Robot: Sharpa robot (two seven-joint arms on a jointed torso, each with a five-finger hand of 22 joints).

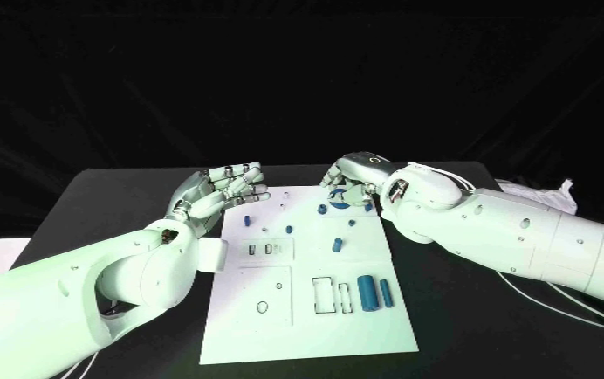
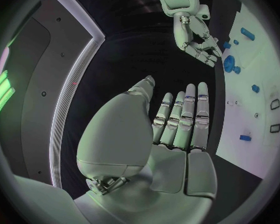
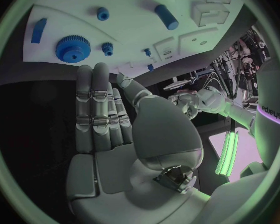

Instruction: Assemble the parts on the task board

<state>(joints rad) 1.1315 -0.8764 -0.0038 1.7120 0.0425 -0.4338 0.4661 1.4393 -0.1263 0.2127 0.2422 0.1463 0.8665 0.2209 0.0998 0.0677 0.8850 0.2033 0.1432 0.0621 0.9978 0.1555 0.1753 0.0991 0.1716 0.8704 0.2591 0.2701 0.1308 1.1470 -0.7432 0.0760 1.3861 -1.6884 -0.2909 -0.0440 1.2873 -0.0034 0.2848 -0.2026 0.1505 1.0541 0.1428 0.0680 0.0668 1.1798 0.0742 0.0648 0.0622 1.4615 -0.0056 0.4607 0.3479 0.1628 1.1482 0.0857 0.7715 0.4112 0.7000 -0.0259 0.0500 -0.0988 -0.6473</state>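
Black cloth covered the table [image 1: 126, 196] and the backdrop behind it was just as dark when I checked the feeds. On it lay the flat white rectangular task board [image 1: 315, 327], its far edge between the two silver hands.

My left hand [image 1: 227, 189] hovered just off the board's far left corner, fingers straight and slightly apart, holding nothing; its wrist camera confirmed a bare palm [image 2: 177, 129].

My right hand [image 1: 350, 180] sat over the far edge of the board, fingers extended side by side and not closed on anything in its wrist view [image 3: 105, 119]. Directly beneath its fingertips lay the round blue toothed gear [image 3: 72, 48], with a smaller blue gear [image 3: 107, 47] just beside it. I could not tell whether the fingers touched either one.

Further down the board, well apart from both hands, I saw a short blue peg [image 1: 338, 244] near the middle, and a thick blue cylinder [image 1: 367, 293] next to a slimmer blue bar [image 1: 387, 292] toward the near right side
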